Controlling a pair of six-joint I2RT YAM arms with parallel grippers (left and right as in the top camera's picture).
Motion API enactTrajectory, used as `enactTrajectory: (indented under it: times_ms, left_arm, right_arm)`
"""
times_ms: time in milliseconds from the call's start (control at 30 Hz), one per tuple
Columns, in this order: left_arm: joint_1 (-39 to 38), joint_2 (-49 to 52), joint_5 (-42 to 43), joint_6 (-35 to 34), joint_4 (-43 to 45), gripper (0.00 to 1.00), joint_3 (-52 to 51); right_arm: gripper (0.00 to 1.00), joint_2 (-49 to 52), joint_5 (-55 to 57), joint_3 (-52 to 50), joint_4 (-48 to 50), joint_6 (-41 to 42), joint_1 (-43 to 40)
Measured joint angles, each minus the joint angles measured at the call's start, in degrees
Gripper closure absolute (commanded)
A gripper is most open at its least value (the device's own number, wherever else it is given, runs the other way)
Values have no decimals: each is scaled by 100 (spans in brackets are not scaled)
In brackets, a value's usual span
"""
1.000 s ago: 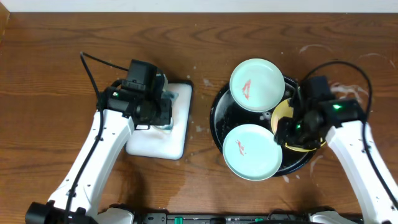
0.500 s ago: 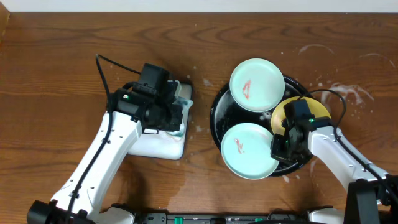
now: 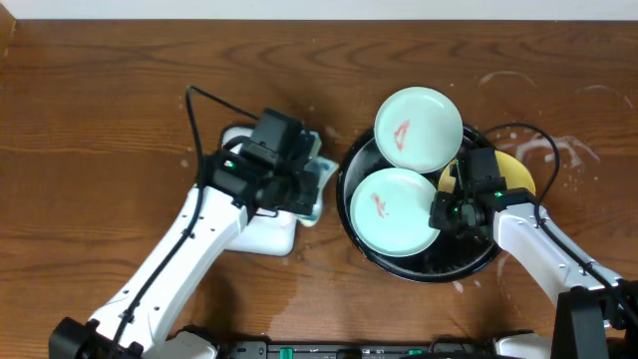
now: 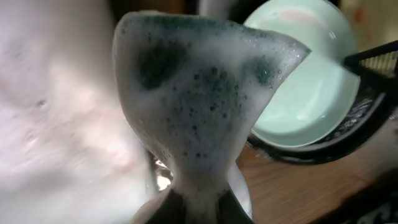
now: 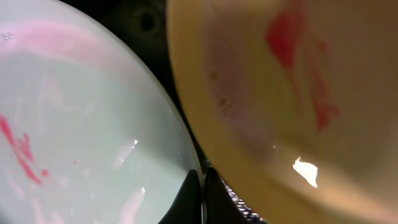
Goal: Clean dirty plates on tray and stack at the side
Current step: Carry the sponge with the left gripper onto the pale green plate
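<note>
The black tray point(image 3: 424, 265) holds two mint-green plates with red smears, one at the back point(image 3: 419, 130) and one at the front point(image 3: 394, 211), and a yellow plate point(image 3: 515, 171) mostly hidden under my right arm. My right gripper point(image 3: 442, 213) is shut on the front mint plate's right rim. In the right wrist view the jaws point(image 5: 200, 193) pinch that rim point(image 5: 74, 124), with the red-smeared yellow plate point(image 5: 280, 93) beside it. My left gripper point(image 3: 304, 189) is shut on a foamy green sponge point(image 4: 199, 93) just left of the tray, near the mint plate point(image 4: 305, 81).
A white rectangular tray point(image 3: 261, 235) lies under my left arm, seen also in the left wrist view point(image 4: 50, 124). Whitish soapy streaks point(image 3: 558, 150) mark the wood tabletop right of the black tray. Water spots lie on the wood near the front edge point(image 3: 299, 289).
My left arm has carried the sponge right, off the white tray toward the black tray. My right gripper has closed on the front mint plate's rim, and that plate has shifted up and left.
</note>
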Motion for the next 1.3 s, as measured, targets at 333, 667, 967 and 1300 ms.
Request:
enactTrajectory:
  times_ms: [333,667,967,1300]
  left_arm:
    - [-837,857,151,-1071,1058,93,11]
    - [-1641,2474,901,-2225,2461,93,13]
    - [-1604,3276,1316,-2634,3296,93,157]
    - [-1403,3193,247,-2531,2535,93,400]
  right_arm:
    - [99,0,116,0,0,-195,0]
    - [99,0,131,-2,0,-243,0]
    - [99,31,181,-11,0,-247,0]
    - [99,31,-31,-15,2,-308,85]
